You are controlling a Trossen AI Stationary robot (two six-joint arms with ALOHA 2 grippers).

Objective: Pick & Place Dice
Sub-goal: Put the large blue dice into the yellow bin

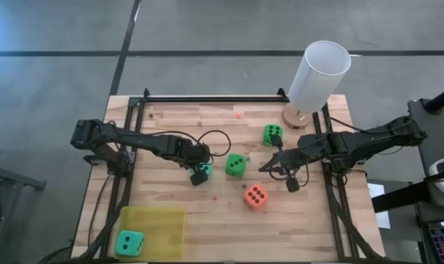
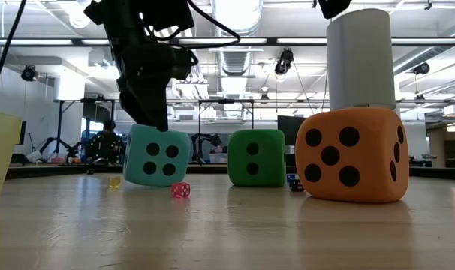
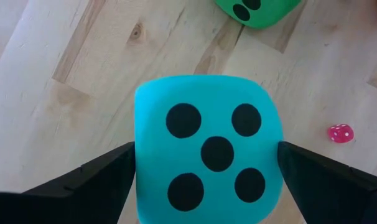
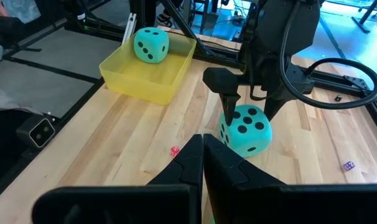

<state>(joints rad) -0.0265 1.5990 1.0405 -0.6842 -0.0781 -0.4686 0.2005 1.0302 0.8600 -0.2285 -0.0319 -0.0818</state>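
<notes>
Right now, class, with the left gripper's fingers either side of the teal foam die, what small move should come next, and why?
Probably carrying the teal foam die to the yellow tray with the left gripper. Its fingers already grip the cube's two sides, and the cube is tilted between them. Another teal die already lies in the yellow plastic tray, which looks like the destination. The right gripper waits shut.

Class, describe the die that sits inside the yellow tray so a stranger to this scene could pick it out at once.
Find the wooden table, then the yellow tray at its near left corner. The teal die is the only thing in that tray. The other teal die is held tilted between the left gripper's fingers.
</notes>
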